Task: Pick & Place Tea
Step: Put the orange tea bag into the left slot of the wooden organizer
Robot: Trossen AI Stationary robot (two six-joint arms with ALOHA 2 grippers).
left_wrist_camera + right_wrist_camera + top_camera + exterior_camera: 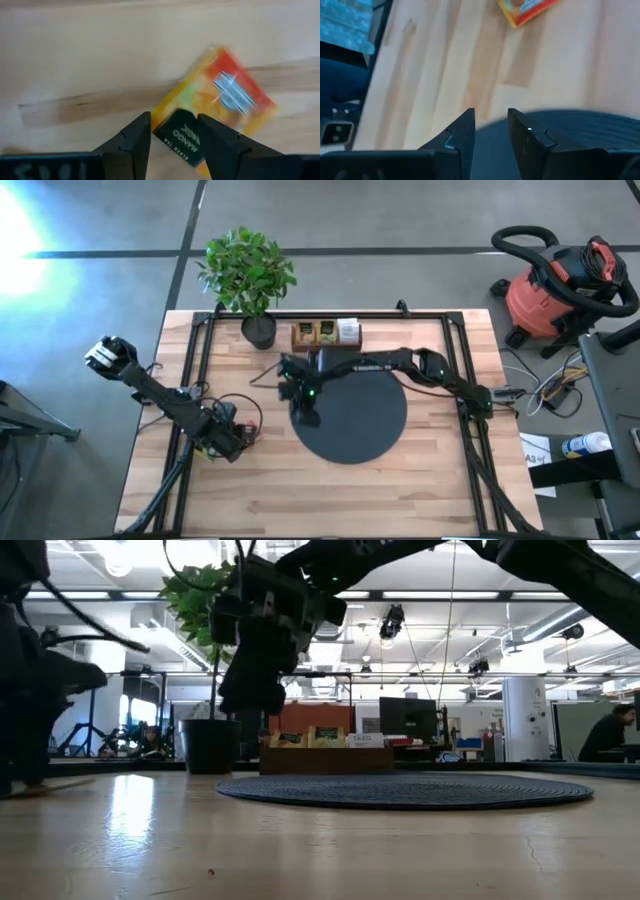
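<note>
An orange-red tea sachet with a dark printed end lies flat on the wooden table. My left gripper is open, low over it, with one finger on either side of that dark end; I see no touch. In the high view the left gripper is left of the black disc. My right gripper hangs over the disc's left edge, pointing down, its fingers a narrow gap apart with nothing between them. The right wrist view shows the sachet on the wood beyond the disc's rim. More sachets stand in the brown tray.
A potted plant stands at the far edge, left of the tray. A black frame runs along the table's sides. Bare wood shows along the near edge. A red shop vacuum sits on the floor beyond the table's right side.
</note>
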